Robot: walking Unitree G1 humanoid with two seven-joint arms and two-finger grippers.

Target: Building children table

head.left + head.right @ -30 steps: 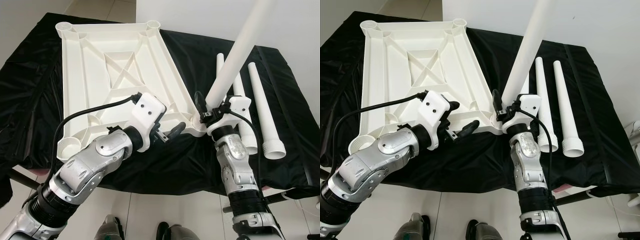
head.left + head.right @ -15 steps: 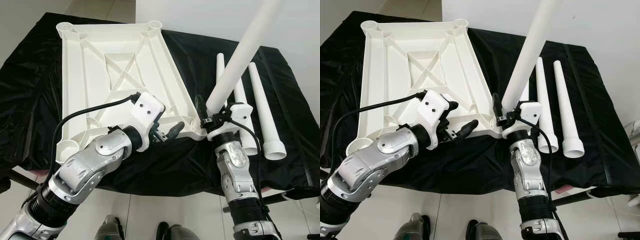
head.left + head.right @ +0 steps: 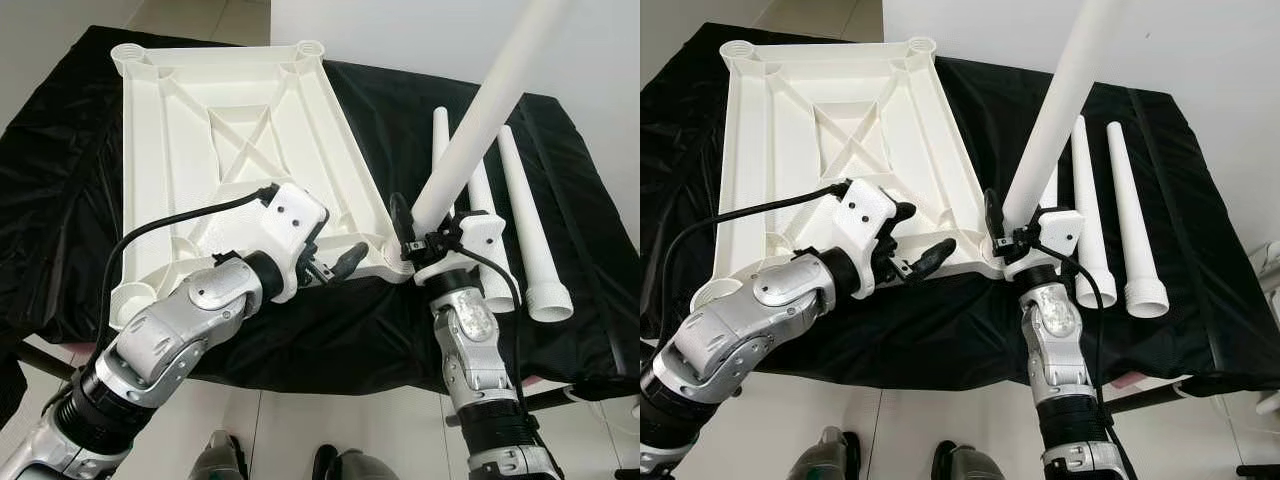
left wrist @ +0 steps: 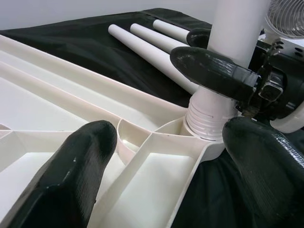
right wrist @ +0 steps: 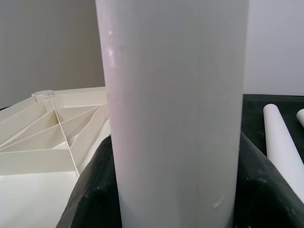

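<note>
- Black cloth [image 3: 60, 190]: covers the work surface; everything else lies on it.
- White tabletop [image 3: 225, 130]: upside down on the cloth, ribbed underside up; round sockets at its corners; the near right corner socket [image 4: 202, 137] sits between my two grippers.
- Table leg [image 3: 1060, 100]: long white tube, standing tilted up and away from that near right corner; its ribbed lower end is seated in the socket.
- Three spare legs [image 3: 530, 215]: lying side by side on the cloth to the right of the tabletop, wide ends toward me; apart from the tabletop.
- My left gripper [image 3: 335, 265]: at the tabletop's near edge, just left of the corner socket; fingers spread apart, one over the ribs, one past the corner; holding nothing.
- My right gripper [image 3: 1015, 235]: at the base of the standing leg; fingers clamped round the tube just above the socket.
</note>
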